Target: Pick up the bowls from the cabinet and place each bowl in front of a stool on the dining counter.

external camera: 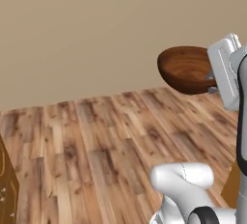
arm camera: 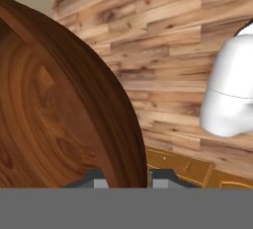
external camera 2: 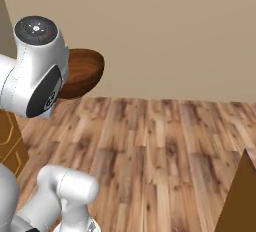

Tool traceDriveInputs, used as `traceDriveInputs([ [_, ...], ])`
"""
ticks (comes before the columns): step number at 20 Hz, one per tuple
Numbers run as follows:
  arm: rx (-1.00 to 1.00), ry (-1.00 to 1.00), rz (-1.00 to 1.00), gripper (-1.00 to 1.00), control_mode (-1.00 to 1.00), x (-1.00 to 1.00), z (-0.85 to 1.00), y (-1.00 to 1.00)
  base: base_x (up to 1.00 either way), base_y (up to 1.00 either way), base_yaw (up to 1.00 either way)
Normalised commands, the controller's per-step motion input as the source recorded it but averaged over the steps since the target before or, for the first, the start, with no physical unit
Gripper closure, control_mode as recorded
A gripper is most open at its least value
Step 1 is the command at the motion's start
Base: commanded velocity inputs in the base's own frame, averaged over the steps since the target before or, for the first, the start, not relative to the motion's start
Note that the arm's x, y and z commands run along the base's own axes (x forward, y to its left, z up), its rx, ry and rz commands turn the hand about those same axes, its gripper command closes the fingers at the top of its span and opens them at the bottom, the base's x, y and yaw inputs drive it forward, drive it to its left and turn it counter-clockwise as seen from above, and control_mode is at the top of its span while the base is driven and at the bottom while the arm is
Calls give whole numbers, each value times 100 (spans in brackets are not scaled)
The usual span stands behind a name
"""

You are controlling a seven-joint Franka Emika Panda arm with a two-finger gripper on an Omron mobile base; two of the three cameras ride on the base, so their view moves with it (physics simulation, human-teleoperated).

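The dark brown wood-grained bowl (external camera: 185, 68) hangs in the air above the wooden floor, tilted on its side, at the right of the left base view. It also shows at the upper left of the right base view (external camera 2: 82, 71), partly behind my arm. In the hand view the bowl (arm camera: 54, 104) takes up the left half, and my gripper (arm camera: 126, 181) is shut on its rim, one finger on each side of the wall. The red bowl, the wall cabinet and the dining counter are out of view.
Wood-plank floor (external camera: 96, 141) stretches ahead to a plain beige wall (external camera: 87, 30). An orange wooden cabinet side (external camera: 7, 189) stands at the lower left, and another orange wooden corner (external camera 2: 240, 201) rises at the lower right of the right base view.
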Motion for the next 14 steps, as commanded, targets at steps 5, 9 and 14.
traceDriveInputs([
  [5,0,0,0,100,100,0,0,0,100,0,-14],
  [9,0,0,0,100,100,0,0,0,100,31,-26],
  [14,0,0,0,100,100,0,0,0,93,58,-49],
])
